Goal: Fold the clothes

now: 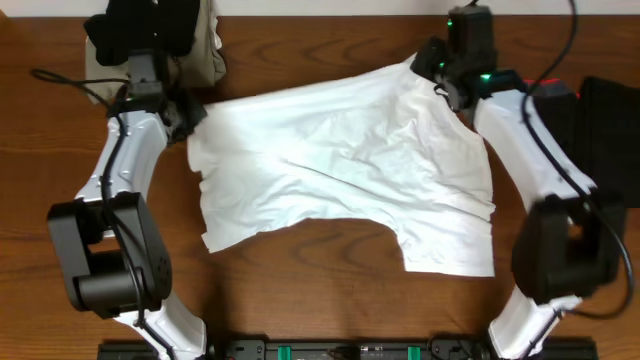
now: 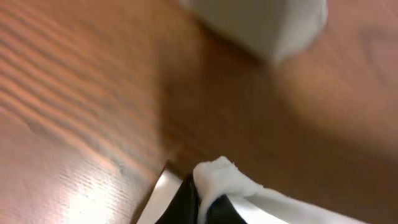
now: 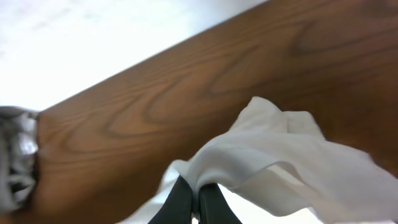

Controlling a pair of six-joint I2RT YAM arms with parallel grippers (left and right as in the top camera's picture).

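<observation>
Jaws closed on both sides: our left gripper pinches the white shirt at its far left edge, seemingly a sleeve, though that view is blurred. Our right gripper pinches the far right corner. Spread across the table, it looks thin, light and limp; hems should grip best.

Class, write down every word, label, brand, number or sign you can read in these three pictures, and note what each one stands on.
No text can be read anywhere.
The white shirt is plain: no print or label shows.
The table shows only wood grain.
The black strip at the table's near edge has small green marks, too small to read as text.
</observation>
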